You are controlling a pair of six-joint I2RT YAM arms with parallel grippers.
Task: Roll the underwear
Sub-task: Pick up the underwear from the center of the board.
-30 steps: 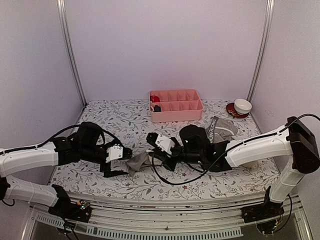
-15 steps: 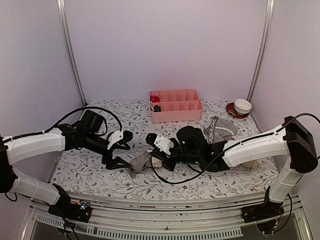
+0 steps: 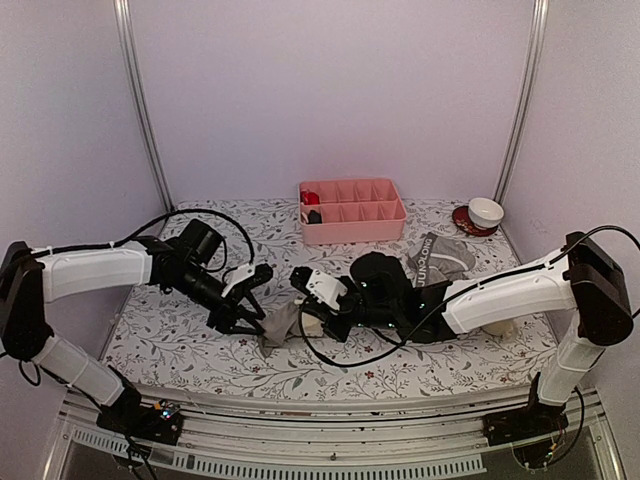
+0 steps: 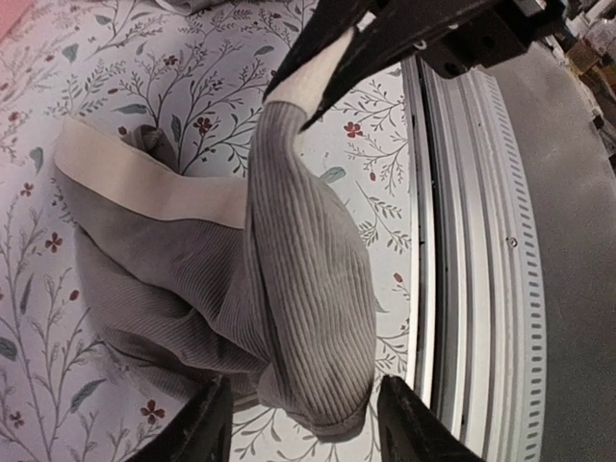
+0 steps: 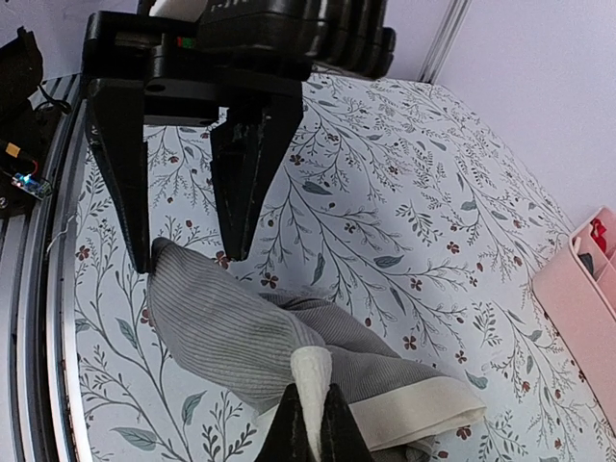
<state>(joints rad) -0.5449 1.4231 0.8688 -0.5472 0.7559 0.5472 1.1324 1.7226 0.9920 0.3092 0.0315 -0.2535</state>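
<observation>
Plain grey briefs (image 3: 285,322) with a pale waistband lie bunched on the flowered table between the two arms. My right gripper (image 5: 311,404) is shut on a pinched fold of that waistband and holds it slightly raised. My left gripper (image 4: 304,382) is open, its two black fingers standing either side of the briefs' (image 4: 289,289) ribbed free end, close to the cloth. In the right wrist view, the left gripper (image 5: 190,252) straddles the end of the briefs (image 5: 221,327). Grey boxer-briefs (image 3: 445,258) with a dark lettered waistband lie behind the right arm.
A pink divided tray (image 3: 352,210) stands at the back centre. A white bowl (image 3: 486,212) sits on a red plate at the back right. The table's metal front rail (image 4: 462,241) runs just beside the briefs.
My left arm has swung in from the left to the briefs' free end, and its jaws have narrowed around it. The right gripper keeps its hold on the waistband.
</observation>
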